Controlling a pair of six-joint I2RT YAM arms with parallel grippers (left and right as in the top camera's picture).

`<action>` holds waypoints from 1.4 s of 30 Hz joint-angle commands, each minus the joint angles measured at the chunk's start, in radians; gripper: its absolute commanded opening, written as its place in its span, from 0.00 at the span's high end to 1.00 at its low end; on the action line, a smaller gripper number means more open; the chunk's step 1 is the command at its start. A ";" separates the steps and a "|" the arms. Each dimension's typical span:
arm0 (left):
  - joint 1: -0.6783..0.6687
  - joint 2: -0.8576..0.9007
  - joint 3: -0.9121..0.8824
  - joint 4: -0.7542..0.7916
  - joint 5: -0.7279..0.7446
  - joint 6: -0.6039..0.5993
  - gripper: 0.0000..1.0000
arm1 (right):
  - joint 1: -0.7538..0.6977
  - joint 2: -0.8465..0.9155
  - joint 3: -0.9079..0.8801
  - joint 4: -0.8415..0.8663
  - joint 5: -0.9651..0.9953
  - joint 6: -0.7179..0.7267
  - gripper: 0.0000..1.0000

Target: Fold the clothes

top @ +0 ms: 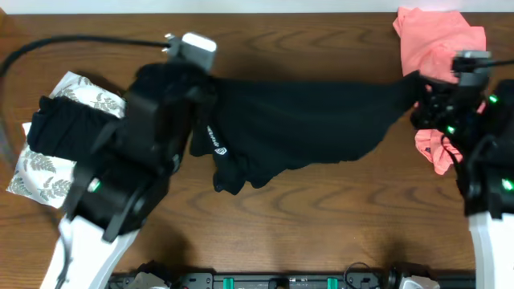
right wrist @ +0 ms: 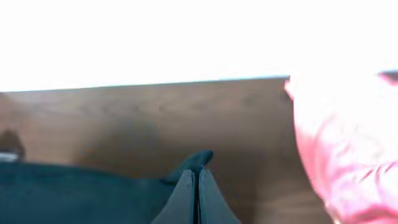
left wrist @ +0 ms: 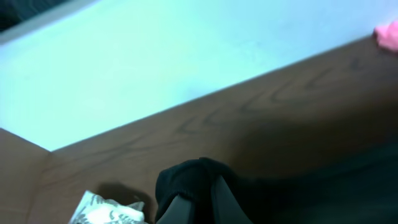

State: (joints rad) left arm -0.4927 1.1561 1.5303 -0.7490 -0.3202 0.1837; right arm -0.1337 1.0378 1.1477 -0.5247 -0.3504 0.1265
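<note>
Wooden table [top: 321,241], dark brown, bearing every garment listed but the black shirt. Black shirt [top: 305,120], drawn out in a long band above the far middle of the table, stretched between the two pincers, loose hem sagging toward the near side. Salmon-pink garment [top: 438,44], heaped at the far right corner, partly under the right arm. White leaf-print garment [top: 76,92], at the left edge, with a folded black garment [top: 64,128] lying on top. Left gripper [left wrist: 198,190], pressed together on the bunched left end of the shirt. Right gripper [right wrist: 198,183], fingers pressed together, pinching the shirt's right end. Small white logo [top: 218,149], on the shirt, left of centre
</note>
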 commanded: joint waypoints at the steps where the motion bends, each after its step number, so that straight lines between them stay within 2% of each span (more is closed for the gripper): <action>1: 0.002 -0.063 0.011 -0.013 -0.012 0.004 0.93 | -0.007 -0.041 0.057 -0.034 0.055 0.015 0.99; 5: 0.002 -0.154 0.011 -0.016 -0.006 0.000 0.93 | -0.007 -0.077 0.119 -0.064 0.085 0.015 0.99; 10: 0.002 -0.235 0.012 -0.016 0.093 -0.010 0.93 | -0.007 -0.092 0.196 -0.096 0.090 0.015 0.99; 24: 0.002 -0.252 0.077 0.011 0.101 0.005 0.93 | -0.007 -0.092 0.348 -0.254 0.160 0.014 0.99; 35: 0.002 -0.252 0.281 -0.246 0.156 -0.041 0.93 | -0.007 -0.092 0.489 -0.441 0.160 0.015 0.99; 42: 0.003 -0.192 0.275 -0.287 0.150 -0.030 0.93 | -0.007 -0.043 0.491 -0.505 0.162 0.015 0.99</action>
State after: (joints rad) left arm -0.4927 0.9173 1.7988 -1.0401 -0.1596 0.1562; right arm -0.1337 0.9535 1.6268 -1.0210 -0.2230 0.1299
